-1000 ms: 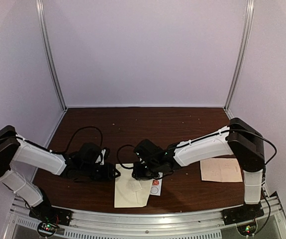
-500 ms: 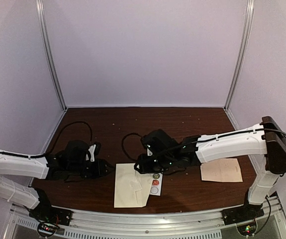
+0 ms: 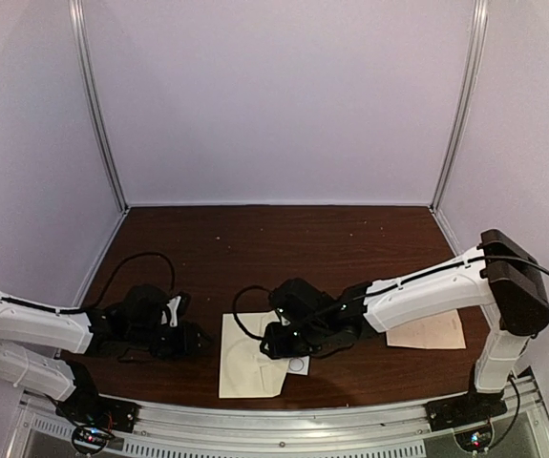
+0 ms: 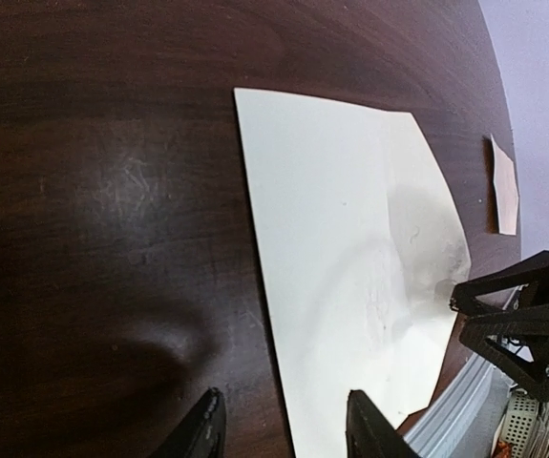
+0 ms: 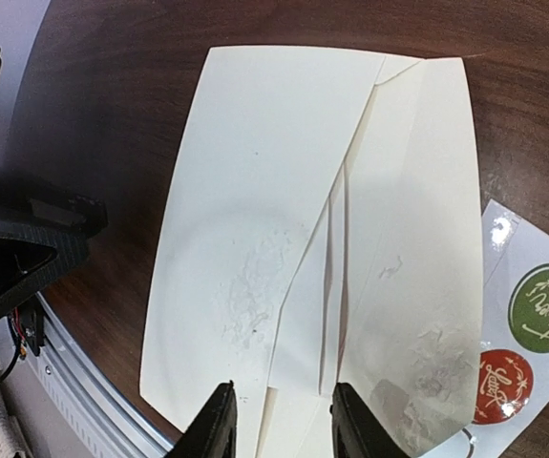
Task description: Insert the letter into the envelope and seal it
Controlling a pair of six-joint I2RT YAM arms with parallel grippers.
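The cream envelope [image 3: 248,363] lies flat near the table's front edge, its flap [image 5: 417,239] lying toward the sticker card. It fills the right wrist view [image 5: 255,191] and shows in the left wrist view [image 4: 350,258]. The pinkish letter sheet [image 3: 427,329] lies apart at the right, also in the left wrist view [image 4: 505,186]. My right gripper [image 5: 282,425] is open and empty, low over the envelope's middle [image 3: 282,342]. My left gripper [image 4: 284,434] is open and empty at the envelope's left edge [image 3: 198,342], which runs between its fingertips.
A small white sticker card [image 5: 532,334] with a green and a red round sticker lies against the envelope's right side, partly under the flap and mostly hidden by my right gripper in the top view. The metal rail [image 3: 284,420] runs along the front edge.
My right gripper has come nearer and up a little over the envelope, now covering the sticker card from above. My left arm has drawn back to the left and risen a little beside the envelope's left edge.
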